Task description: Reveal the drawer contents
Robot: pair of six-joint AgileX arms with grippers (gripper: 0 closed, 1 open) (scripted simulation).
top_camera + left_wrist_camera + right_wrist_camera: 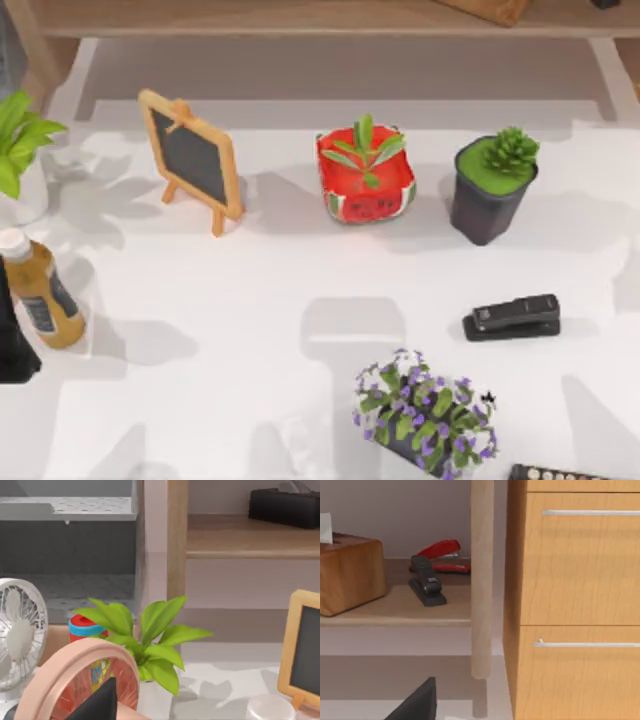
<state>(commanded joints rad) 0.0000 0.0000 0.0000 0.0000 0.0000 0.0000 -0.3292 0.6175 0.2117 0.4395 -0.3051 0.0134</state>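
Facing two shut drawers [580, 560] at three o'clock of the right wrist's outlook, long handles [590, 513] level, right arm nearer, state of jaws impossible to tell.

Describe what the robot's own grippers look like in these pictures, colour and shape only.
Little of either shows. In the left wrist view, the left gripper's finger is a matt black, flat-sided wedge tapering to a point. The right wrist view shows the right gripper's finger as the same plain black pointed wedge. No cables, labels or markings are visible on either. In the top view a black shape sits at the table's left edge; what it is cannot be told.
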